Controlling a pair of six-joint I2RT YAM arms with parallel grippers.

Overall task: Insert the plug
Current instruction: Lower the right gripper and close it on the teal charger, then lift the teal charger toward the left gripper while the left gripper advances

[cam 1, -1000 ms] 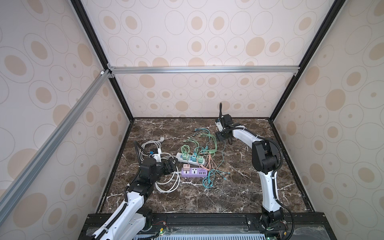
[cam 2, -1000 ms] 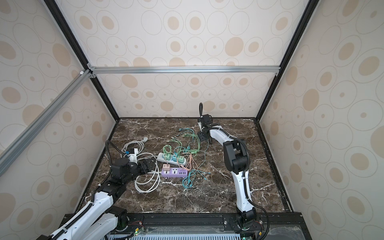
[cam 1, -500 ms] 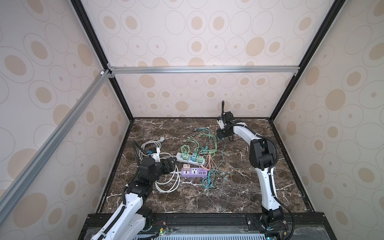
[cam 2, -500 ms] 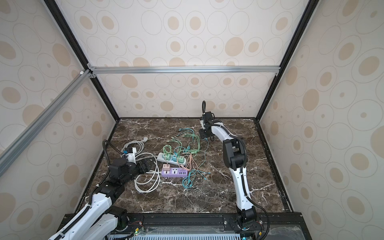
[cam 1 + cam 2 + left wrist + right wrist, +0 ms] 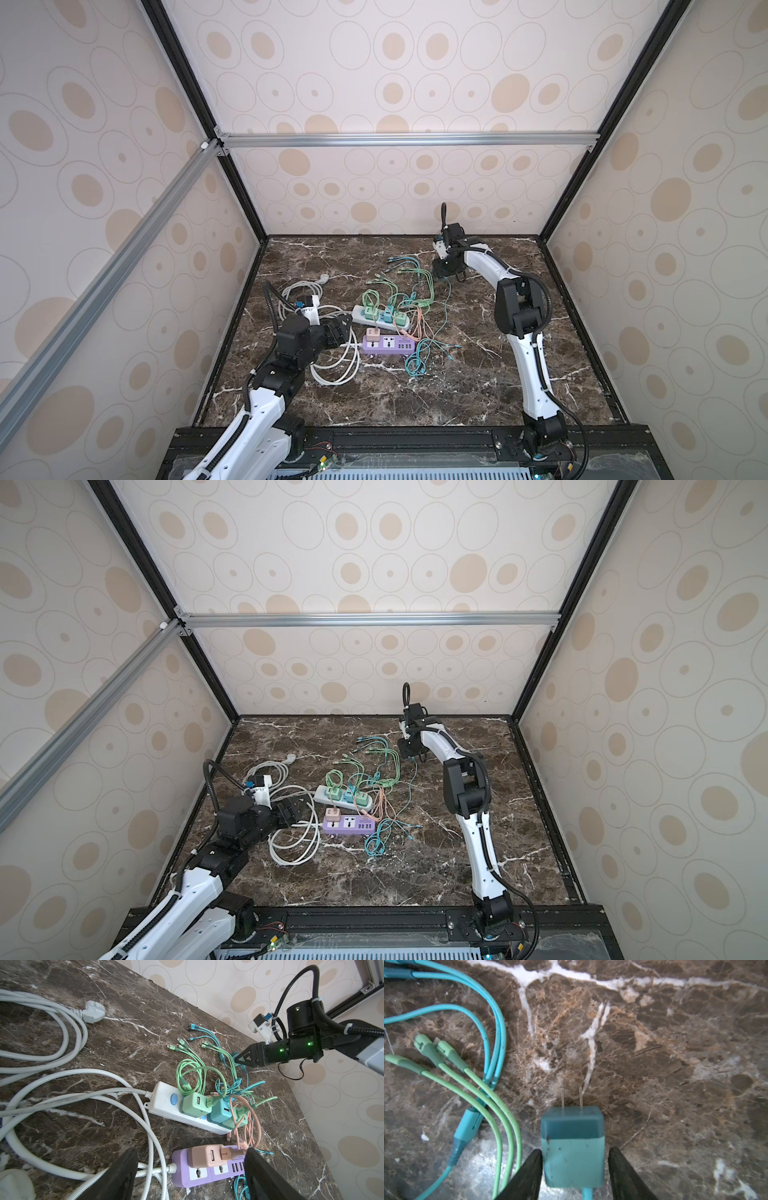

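A teal two-pin plug (image 5: pixel 572 1142) lies on the marble near the back, its cord trailing toward the cable tangle. My right gripper (image 5: pixel 575 1150) straddles it, open. One finger touches its side and the other stands a small gap away. In both top views the right gripper (image 5: pixel 442 272) (image 5: pixel 409 752) points down at the back middle. My left gripper (image 5: pixel 190 1151) hangs open over the end of the purple power strip (image 5: pixel 182 1176) (image 5: pixel 388 345), where a pink charger (image 5: pixel 205 1156) is plugged in. Two free sockets show beside the charger.
A white power strip (image 5: pixel 380 318) holds green and teal chargers. Green, teal and pink cables (image 5: pixel 409 282) tangle around both strips. Thick white cord coils (image 5: pixel 332 365) lie by the left arm, with a loose white plug (image 5: pixel 93 1011). The enclosure walls are close behind the right gripper.
The right gripper's jaws have narrowed around the teal plug, and its arm has shifted slightly at the back. The left arm has stayed put.
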